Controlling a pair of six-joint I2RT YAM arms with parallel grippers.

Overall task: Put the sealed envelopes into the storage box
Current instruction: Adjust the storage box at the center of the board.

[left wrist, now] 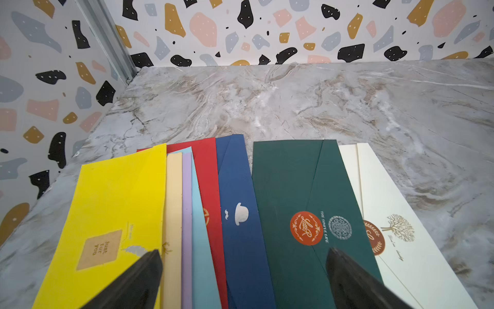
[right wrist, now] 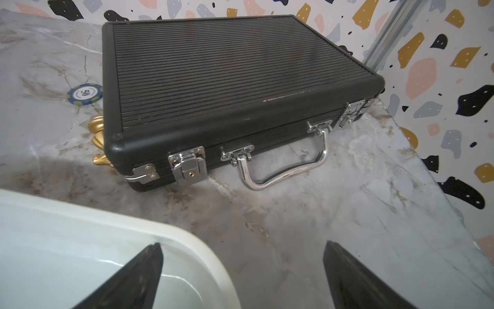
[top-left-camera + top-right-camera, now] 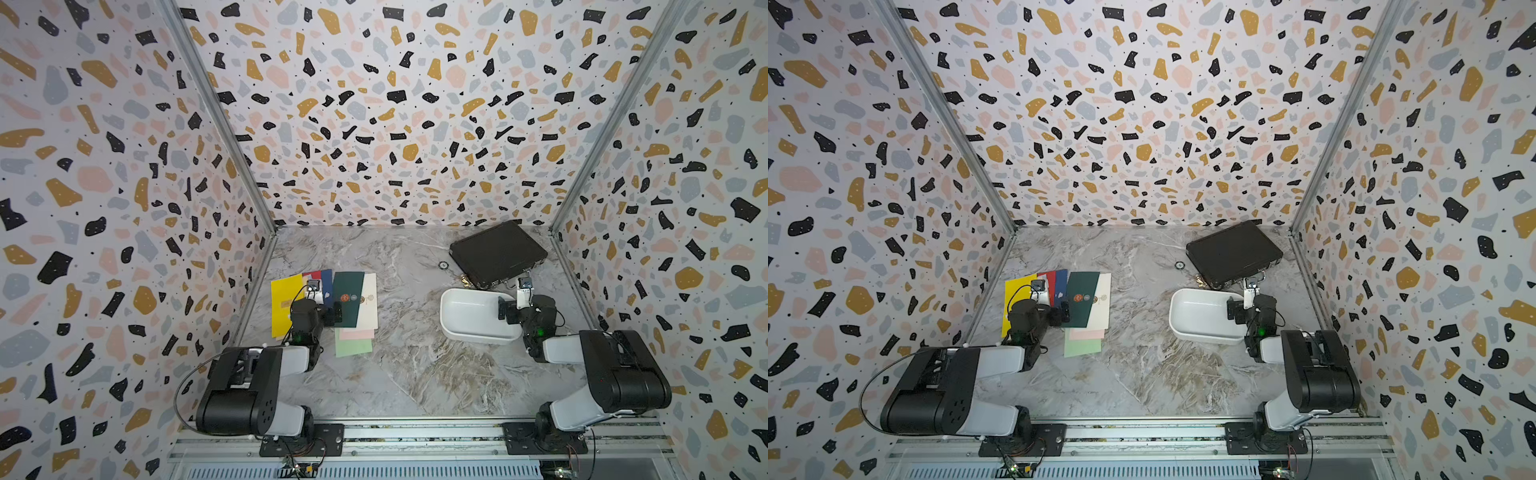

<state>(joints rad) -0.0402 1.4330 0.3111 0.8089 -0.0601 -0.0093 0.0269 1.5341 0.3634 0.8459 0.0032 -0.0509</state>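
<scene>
Several sealed envelopes lie fanned on the marble table at the left: yellow (image 3: 284,303), red (image 1: 207,171), navy (image 1: 240,240), dark green (image 3: 349,295) and cream (image 3: 370,299), with pink (image 3: 357,333) and light green (image 3: 353,348) nearer the front. My left gripper (image 1: 243,250) hovers open over the fan, one finger above the yellow envelope, the other above the dark green one; nothing is between them. The white storage box (image 3: 469,316) stands empty at the right. My right gripper (image 2: 242,243) is open and straddles the box's rim (image 2: 187,240), holding nothing.
A closed black briefcase (image 3: 498,253) with a metal handle (image 2: 283,171) lies behind the box near the back right corner. A poker chip (image 2: 85,94) and a small gold object (image 2: 97,128) sit beside it. Patterned walls enclose three sides.
</scene>
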